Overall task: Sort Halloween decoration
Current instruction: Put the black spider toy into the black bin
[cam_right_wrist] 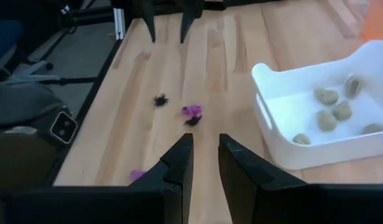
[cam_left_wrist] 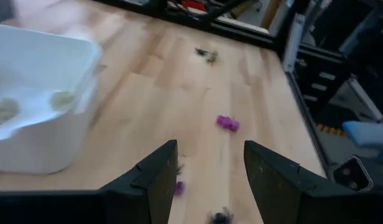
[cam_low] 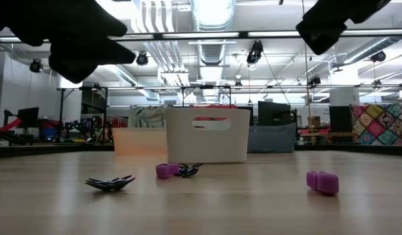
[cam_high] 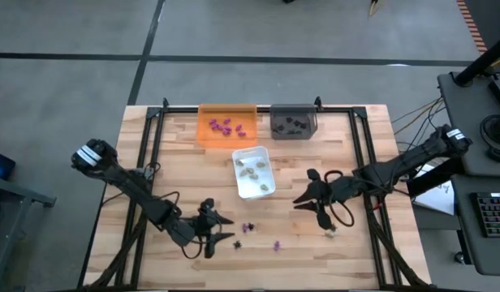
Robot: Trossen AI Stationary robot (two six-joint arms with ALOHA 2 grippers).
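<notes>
Loose Halloween decoration pieces lie on the wooden table: a purple piece (cam_high: 247, 228) beside a black one, a second purple piece (cam_high: 278, 245), and a small piece (cam_high: 329, 233) near the right arm. In the low view a black spider (cam_low: 109, 183) and purple pieces (cam_low: 322, 182) rest flat on the wood. My left gripper (cam_high: 223, 228) (cam_left_wrist: 210, 177) hovers open above the near left of the table, just left of a purple piece (cam_left_wrist: 178, 186). My right gripper (cam_high: 303, 199) (cam_right_wrist: 204, 158) hovers to the right of the white tray, open by a narrow gap, holding a small piece.
Three trays sit toward the far edge. The orange tray (cam_high: 227, 134) holds purple pieces, the grey tray (cam_high: 293, 130) holds black ones, and the white tray (cam_high: 243, 188) (cam_right_wrist: 275, 149) holds pale beige ones. A black frame rail (cam_high: 258, 109) borders the table. Purple and black pieces lie on the wood between the grippers.
</notes>
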